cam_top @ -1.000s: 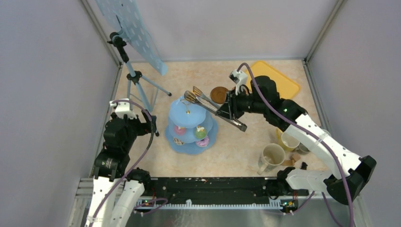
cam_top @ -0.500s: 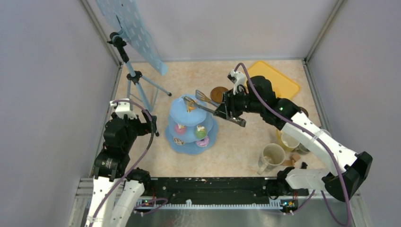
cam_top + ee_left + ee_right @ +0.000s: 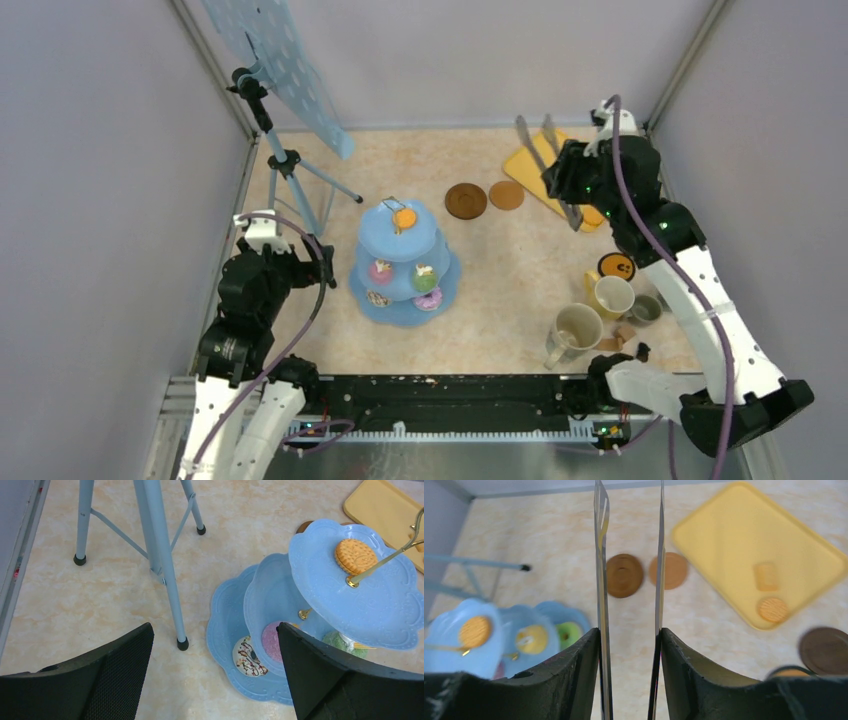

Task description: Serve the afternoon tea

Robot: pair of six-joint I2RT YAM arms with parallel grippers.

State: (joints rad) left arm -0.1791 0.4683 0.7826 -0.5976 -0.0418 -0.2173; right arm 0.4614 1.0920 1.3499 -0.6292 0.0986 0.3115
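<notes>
My right pincer (image 3: 629, 642) grips the metal tongs (image 3: 601, 555), blades apart and empty. The orange biscuits (image 3: 773, 609) lie ahead and to its right on the yellow tray (image 3: 724, 540). Pinch one off-centre and it may skid or snap; grip too softly and it drops onto the bench (image 3: 549, 530) in transit. My left pincer (image 3: 215, 630) gapes wide, idle beside the tiered stand (image 3: 380, 615).

tongs (image 3: 600, 555) cropped above, orange biscuit (image 3: 475, 631) blurred
</notes>
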